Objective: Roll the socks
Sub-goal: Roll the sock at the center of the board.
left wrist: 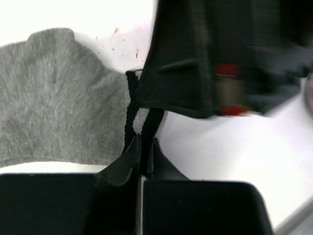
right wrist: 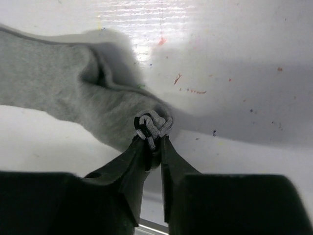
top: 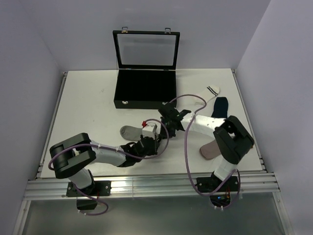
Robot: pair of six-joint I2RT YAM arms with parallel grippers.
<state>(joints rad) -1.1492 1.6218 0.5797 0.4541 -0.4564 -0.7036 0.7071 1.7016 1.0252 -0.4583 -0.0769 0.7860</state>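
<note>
the grey sock (top: 129, 132) lies on the surface (top: 88, 107) just near of the middle, toe to the left and dark-striped cuff to the right, where the two arms meet over it. the left hand (left wrist: 143, 147) is clenched on the cuff: its fingers (left wrist: 129, 156) are pressed together with the black-and-grey stripes pinched between the tips. the right hand (right wrist: 152, 142) grasps the same sock at a bunched, curled bit of cuff edge, which is caught between its nearly closed tips; the rest of the sock trails off flat to the left in that view. in the left wrist view the right hand shows as a blurred dark shape just beyond the cuff.

a black case (top: 144, 90) with its lid up stands at the far middle. to its right lie the white sock (top: 209, 94), black stripes at the cuff, and the navy sock (top: 220, 107) just beside it. a pinkish-beige sock (top: 209, 151) lies near the right arm, partly under it.
</note>
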